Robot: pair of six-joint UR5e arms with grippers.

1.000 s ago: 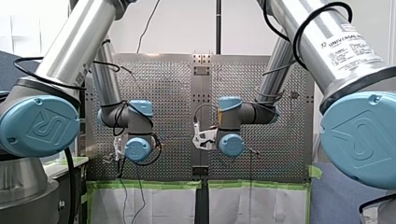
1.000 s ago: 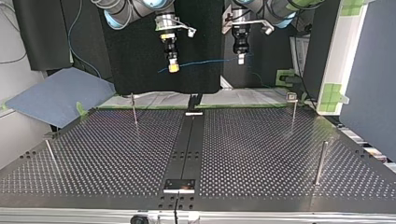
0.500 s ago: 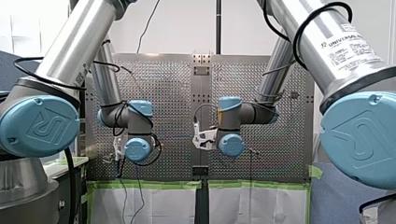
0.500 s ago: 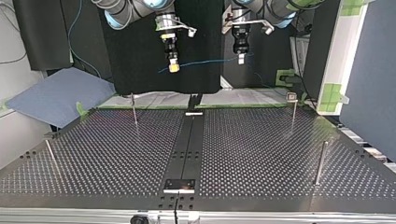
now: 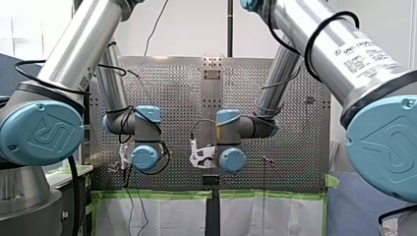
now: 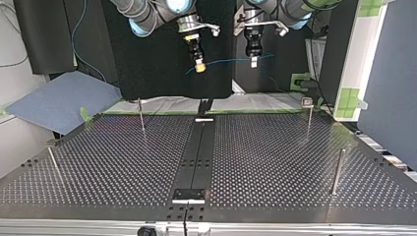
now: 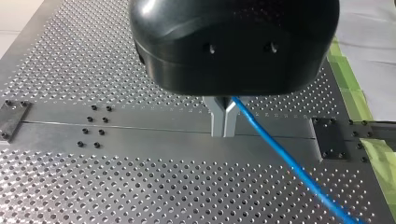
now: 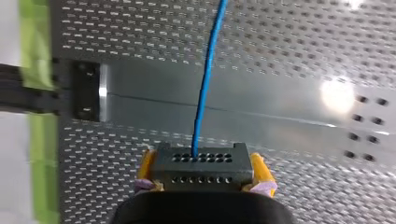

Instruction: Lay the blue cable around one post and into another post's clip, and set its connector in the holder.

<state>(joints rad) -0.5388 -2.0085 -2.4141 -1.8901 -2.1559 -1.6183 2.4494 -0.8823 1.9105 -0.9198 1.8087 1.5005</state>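
Both high near table (image 6: 275, 162) edge: left gripper (image 7: 223, 122) pinches blue cable (image 7: 289, 161), right gripper (image 6: 199, 66) clamps connector (image 8: 201, 169).

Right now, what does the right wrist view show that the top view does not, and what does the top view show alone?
Only the right wrist view: the black connector, with rows of holes, clamped between my right gripper's yellow pads, the blue cable entering it. Only the top view: my left gripper holding the cable further along, and four posts standing on the table. Both: the cable and the perforated table.
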